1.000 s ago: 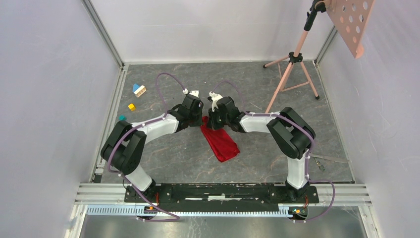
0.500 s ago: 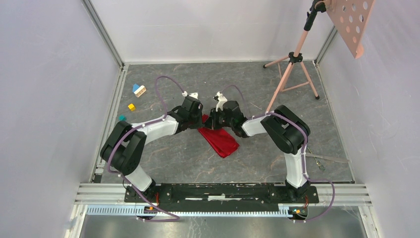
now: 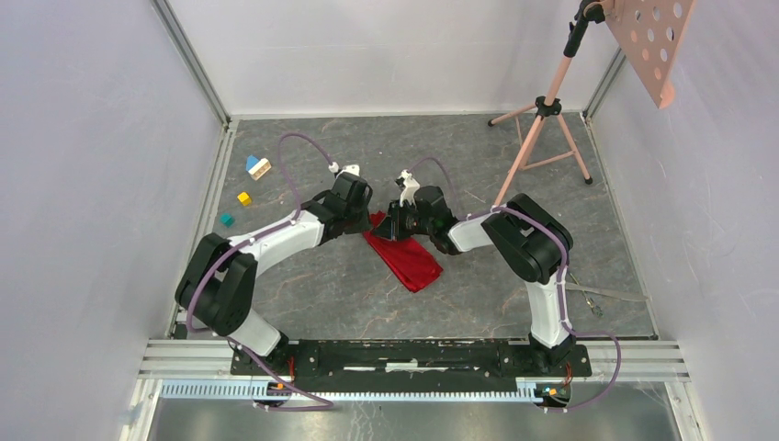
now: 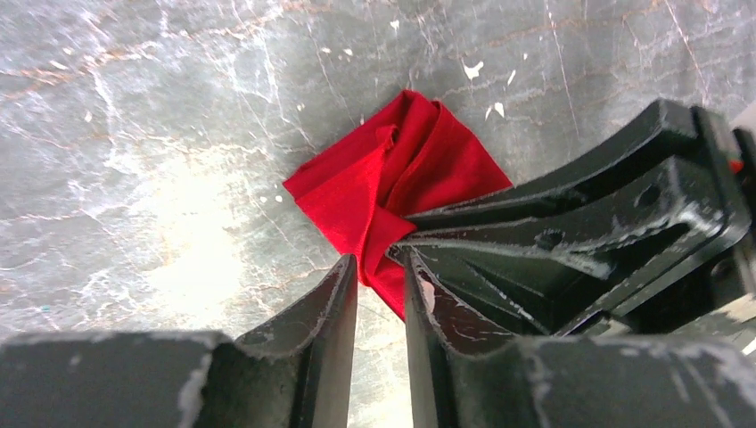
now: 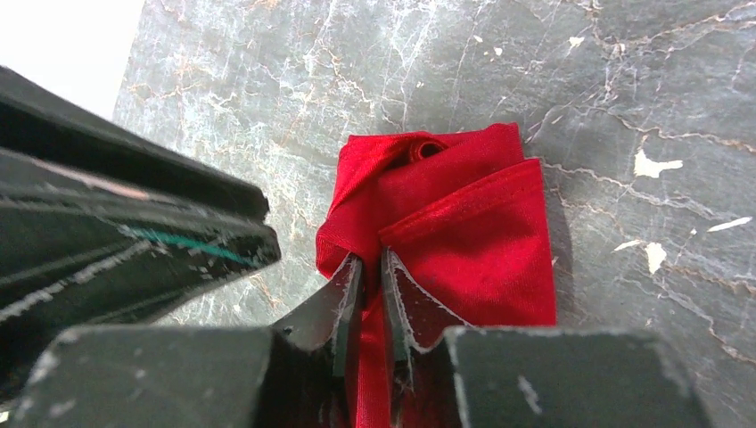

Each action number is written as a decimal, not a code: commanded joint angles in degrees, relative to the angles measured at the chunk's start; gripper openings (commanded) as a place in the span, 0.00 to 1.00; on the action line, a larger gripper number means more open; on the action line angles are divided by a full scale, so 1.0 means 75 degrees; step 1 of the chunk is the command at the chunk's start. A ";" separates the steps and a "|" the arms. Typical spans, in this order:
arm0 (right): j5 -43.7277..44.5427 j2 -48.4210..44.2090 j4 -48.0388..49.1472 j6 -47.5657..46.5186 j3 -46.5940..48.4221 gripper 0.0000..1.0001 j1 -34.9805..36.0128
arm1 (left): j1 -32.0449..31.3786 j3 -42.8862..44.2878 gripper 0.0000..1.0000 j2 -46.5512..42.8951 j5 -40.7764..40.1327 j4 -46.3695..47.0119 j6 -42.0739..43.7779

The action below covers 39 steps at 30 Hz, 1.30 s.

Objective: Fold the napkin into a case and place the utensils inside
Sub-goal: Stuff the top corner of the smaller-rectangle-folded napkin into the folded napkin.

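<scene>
We count one folded red napkin (image 3: 405,260) mid-table and four toy blocks (image 3: 258,167) far left on grey marbled table (image 3: 321,294), white-walled. Left gripper (image 4: 382,267) slightly parted; right gripper (image 5: 372,267) pinches napkin fold.

The grey marbled worktop (image 3: 303,294) carries the folded red napkin (image 3: 409,262), 4 small coloured blocks (image 3: 258,167) and a tripod stand (image 3: 542,119).

left gripper (image 4: 382,267): jaws a bit apart, nothing gripped | right gripper (image 5: 371,267): narrow gap, cloth between tips | both arms bent inward, tips nearly meeting
</scene>
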 commanded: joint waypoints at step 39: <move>0.0026 -0.0076 -0.0395 -0.0545 0.0372 0.12 0.0060 | -0.0069 0.1575 0.27 0.1653 -0.0791 -0.1146 0.0222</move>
